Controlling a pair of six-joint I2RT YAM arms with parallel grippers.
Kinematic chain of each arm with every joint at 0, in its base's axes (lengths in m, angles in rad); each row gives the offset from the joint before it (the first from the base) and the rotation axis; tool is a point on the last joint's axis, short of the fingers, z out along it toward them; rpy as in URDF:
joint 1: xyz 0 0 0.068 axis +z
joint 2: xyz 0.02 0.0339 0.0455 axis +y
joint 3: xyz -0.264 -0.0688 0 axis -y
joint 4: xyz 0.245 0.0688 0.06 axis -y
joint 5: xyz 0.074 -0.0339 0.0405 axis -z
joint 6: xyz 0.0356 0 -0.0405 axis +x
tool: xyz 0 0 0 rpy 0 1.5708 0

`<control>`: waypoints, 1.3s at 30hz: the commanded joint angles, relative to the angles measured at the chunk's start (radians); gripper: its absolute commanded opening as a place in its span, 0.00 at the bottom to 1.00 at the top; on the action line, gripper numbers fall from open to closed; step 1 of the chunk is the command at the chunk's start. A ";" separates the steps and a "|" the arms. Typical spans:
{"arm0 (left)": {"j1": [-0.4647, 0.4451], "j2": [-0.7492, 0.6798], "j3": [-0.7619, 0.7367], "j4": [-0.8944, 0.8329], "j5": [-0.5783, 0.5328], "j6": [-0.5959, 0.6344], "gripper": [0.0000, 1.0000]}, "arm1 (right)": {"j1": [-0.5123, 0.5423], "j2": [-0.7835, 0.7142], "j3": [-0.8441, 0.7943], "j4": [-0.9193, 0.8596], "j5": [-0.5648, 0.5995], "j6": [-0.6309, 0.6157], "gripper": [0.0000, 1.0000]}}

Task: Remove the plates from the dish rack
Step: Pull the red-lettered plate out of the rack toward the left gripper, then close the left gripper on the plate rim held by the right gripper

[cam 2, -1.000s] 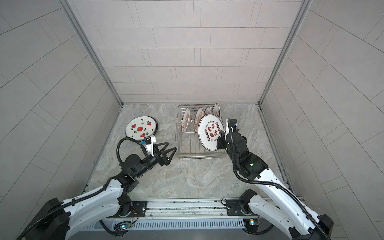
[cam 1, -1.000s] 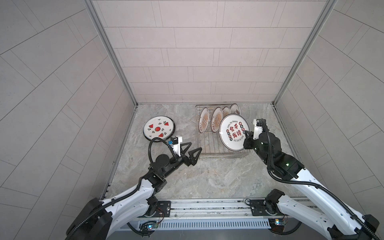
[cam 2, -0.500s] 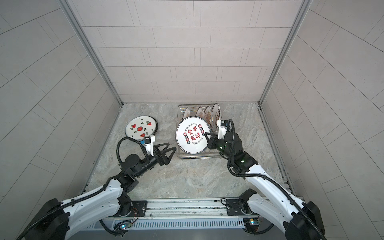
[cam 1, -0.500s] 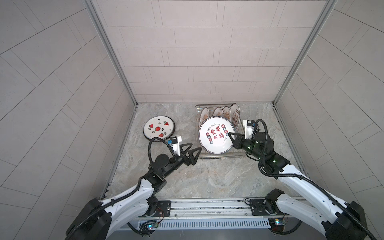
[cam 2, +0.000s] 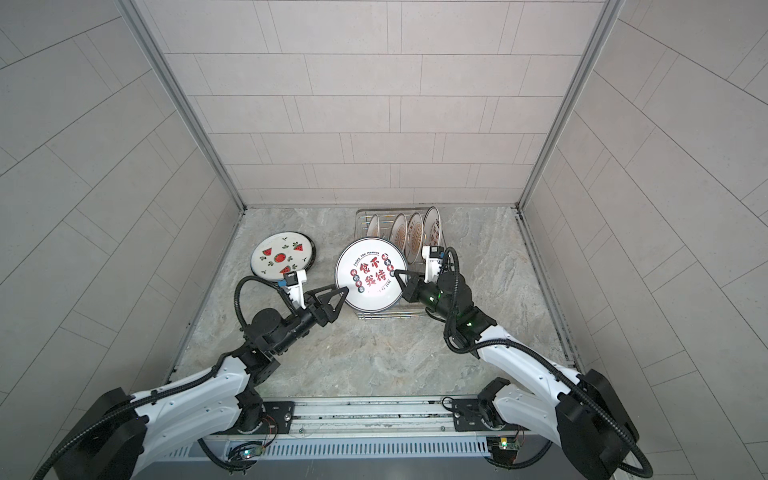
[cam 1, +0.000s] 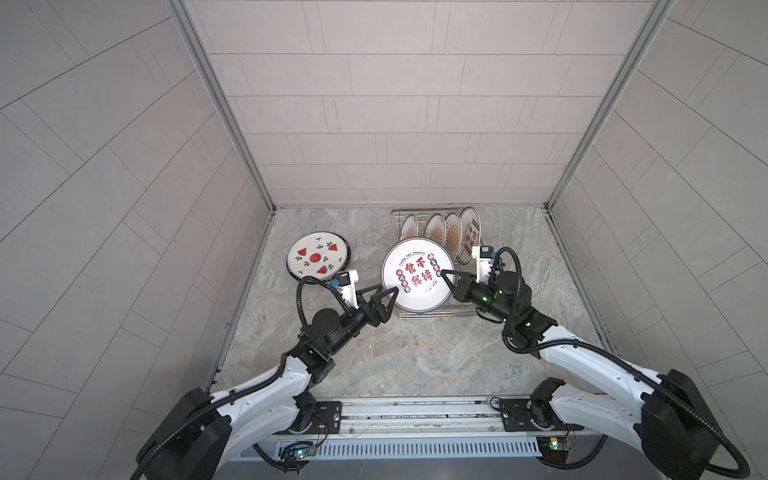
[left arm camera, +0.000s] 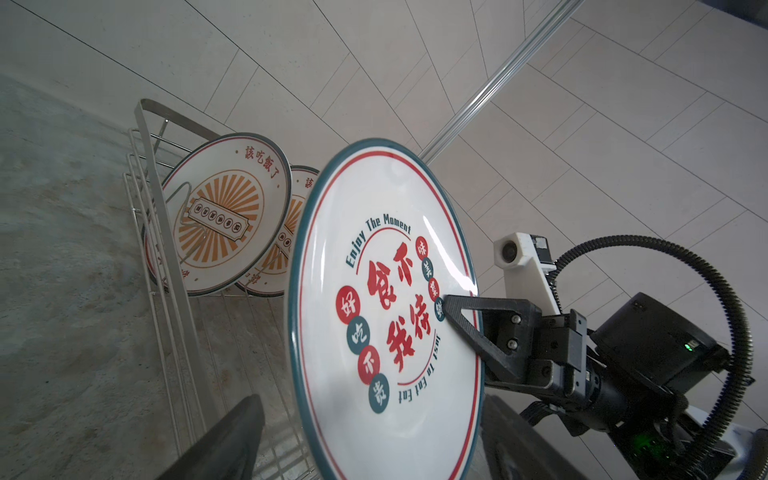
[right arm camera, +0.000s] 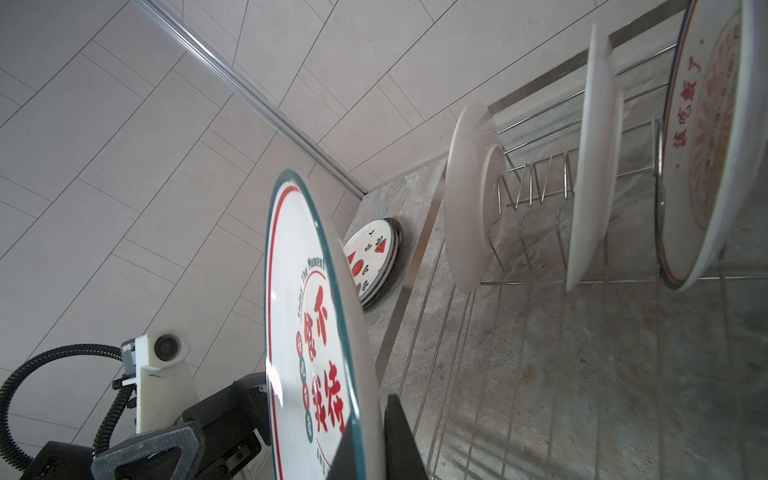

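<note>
A white plate with red characters and a teal rim (cam 1: 417, 276) (cam 2: 371, 274) hangs on edge over the front left of the dish rack (cam 1: 419, 326) (cam 2: 386, 316). My right gripper (cam 1: 444, 274) (right arm camera: 372, 449) is shut on its right rim. My left gripper (cam 1: 388, 289) (left arm camera: 374, 449) stands open astride the plate's left rim, one finger on each side with gaps showing. Several plates (cam 1: 434, 228) (cam 2: 401, 228) stand upright at the back of the rack, orange-sunburst ones (left arm camera: 224, 216) among them. A watermelon plate (cam 1: 318, 259) (cam 2: 282, 259) lies flat on the counter to the left.
The watermelon plate tops a small stack with a dark rim beneath it. Tiled walls close in the marble counter (cam 1: 415, 357) at the back and both sides. The rack's upright wire prongs (right arm camera: 528, 187) stand between the racked plates.
My right gripper has carried the red-character plate leftward off the rack's right side. My left gripper has moved up around its left rim, and its jaws have narrowed a little.
</note>
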 commanded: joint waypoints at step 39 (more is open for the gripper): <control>-0.004 -0.009 -0.042 0.058 -0.049 -0.125 0.15 | 0.094 0.186 0.066 0.216 -0.048 -0.003 0.00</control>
